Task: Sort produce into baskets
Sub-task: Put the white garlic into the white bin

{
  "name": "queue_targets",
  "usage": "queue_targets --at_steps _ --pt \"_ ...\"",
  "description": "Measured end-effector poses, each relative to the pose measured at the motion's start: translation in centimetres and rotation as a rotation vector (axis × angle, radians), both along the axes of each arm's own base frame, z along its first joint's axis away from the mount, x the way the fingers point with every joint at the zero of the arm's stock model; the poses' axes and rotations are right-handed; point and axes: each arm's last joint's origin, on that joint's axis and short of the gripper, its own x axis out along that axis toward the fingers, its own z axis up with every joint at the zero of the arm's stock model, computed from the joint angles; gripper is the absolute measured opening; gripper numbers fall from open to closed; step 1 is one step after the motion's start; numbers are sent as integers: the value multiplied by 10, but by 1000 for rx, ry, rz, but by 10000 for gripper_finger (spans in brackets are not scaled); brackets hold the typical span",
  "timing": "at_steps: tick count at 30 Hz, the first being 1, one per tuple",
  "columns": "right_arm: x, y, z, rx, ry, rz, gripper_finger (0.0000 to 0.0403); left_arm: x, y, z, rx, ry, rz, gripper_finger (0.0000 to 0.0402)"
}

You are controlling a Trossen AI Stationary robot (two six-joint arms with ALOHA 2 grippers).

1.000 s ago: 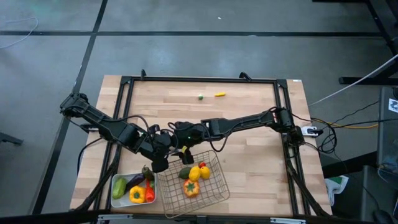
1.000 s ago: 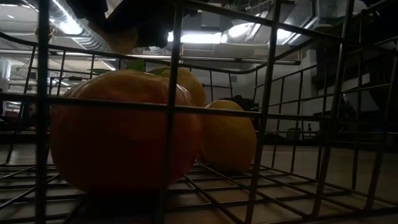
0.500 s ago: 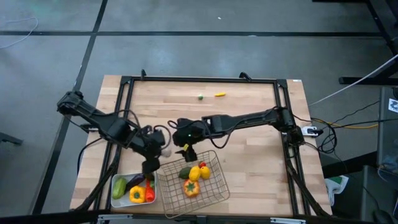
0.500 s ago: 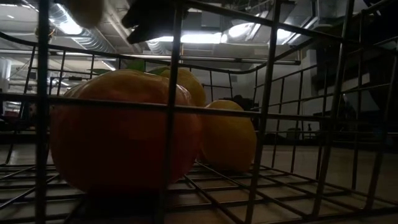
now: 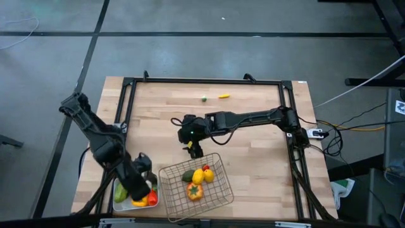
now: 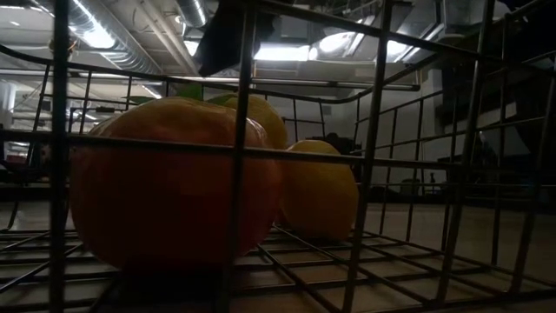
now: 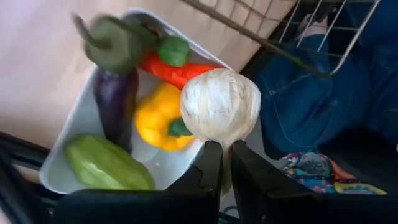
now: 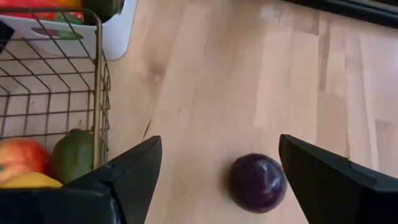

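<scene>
The left gripper (image 7: 220, 163) pinches a garlic (image 7: 220, 107) in near-shut jaws above the tray (image 7: 74, 121) of eggplant, peppers and cucumber. The right gripper (image 8: 216, 180) stands wide; an onion (image 8: 257, 182) lies well below its fingers, the basket (image 8: 53, 81) just beside 1.

Overhead view spans the table; low view peers closely through the wire basket (image 6: 365, 174).

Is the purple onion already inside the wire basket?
No. In the right wrist view the purple onion lies on the bare table, outside the wire basket, well below the open fingers of the right gripper.
</scene>
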Motion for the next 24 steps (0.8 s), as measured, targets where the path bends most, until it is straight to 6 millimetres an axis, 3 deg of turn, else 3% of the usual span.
queue_targets --at_steps 8,19,24 --pt "1 -3 0 -5 -4 -11 321 7 -25 -25 58 69 5 21" --pt "0 -3 0 -6 4 -11 321 27 -19 -41 99 118 81 23" --pt "-3 -7 6 -35 -12 -22 321 30 -16 -41 87 132 92 59"
